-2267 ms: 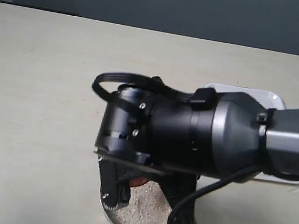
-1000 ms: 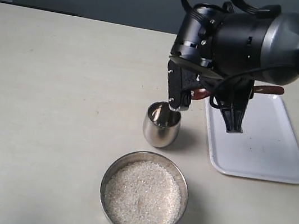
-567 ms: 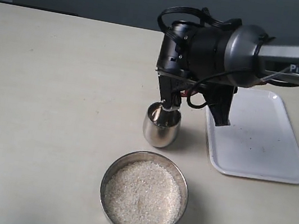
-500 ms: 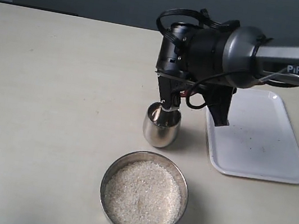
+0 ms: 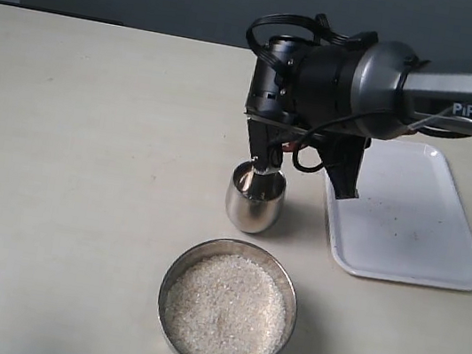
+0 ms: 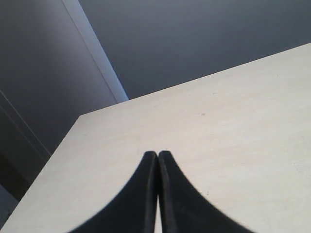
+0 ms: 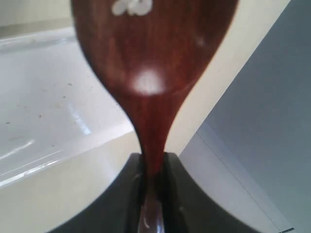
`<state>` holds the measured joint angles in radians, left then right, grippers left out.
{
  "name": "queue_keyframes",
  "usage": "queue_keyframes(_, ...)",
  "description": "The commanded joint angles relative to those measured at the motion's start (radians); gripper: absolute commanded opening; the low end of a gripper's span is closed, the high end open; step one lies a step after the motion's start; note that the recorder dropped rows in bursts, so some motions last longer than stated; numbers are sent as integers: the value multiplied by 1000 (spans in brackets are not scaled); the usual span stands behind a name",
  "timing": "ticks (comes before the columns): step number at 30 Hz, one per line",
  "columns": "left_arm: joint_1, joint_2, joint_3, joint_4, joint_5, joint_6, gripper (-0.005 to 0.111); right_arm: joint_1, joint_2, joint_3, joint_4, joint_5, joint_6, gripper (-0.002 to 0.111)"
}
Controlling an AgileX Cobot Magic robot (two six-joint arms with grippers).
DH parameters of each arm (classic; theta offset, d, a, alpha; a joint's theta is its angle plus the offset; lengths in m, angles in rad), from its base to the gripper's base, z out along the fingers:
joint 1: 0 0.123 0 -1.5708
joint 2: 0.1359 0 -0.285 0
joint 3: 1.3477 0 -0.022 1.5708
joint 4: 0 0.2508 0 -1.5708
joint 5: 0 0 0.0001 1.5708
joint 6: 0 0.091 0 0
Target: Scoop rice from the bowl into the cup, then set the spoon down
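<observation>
I have the right gripper (image 7: 153, 167) pinched narrow on the slim handle of the spoon (image 7: 153, 63), the jaws nipping it just below the oval head. The spoon's long axis runs straight out along the gripper's own line. In the exterior view the wrist hangs directly over the cup (image 5: 255, 200) and hides most of the spoon. The dark red-brown wood is smooth and glossy, with only a few white grains clinging to it, so I judge the pour is about finished. The flat white tray (image 5: 407, 231) lies just beside the cup on the right arm's side. The bowl (image 5: 163, 296), wide, shallow shiny steel, is filled nearly to its rim with matte rice (image 5: 226, 312) and sits nearer the camera. The left gripper (image 6: 158, 162) is closed on nothing, over bare table (image 6: 233, 121)
</observation>
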<state>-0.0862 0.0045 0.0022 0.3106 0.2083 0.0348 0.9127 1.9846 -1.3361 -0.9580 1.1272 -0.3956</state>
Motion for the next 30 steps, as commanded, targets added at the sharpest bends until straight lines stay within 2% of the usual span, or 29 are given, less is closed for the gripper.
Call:
queue_keyframes(1,-6,-5,-2,-3,-3,-6,0,8,-2,-6,-51,22,49,-1)
queue_keyframes(7,-6,-5,-2,-4,-5,-6,0,55,-2,-6,-46,5,66,-1)
queue_keyframes(16,-6,-5,-2,-4,-5,-6,0,65,-2,6,-13,37,86,-1)
queue_keyframes(24,-6,-5,-2,-4,-5,-6,0,106,-2,128,-158,23,147,-1)
queue_keyframes(30,-6,-5,-2,-4,-5,-6,0,106,-2,146,-313,23,237,-1)
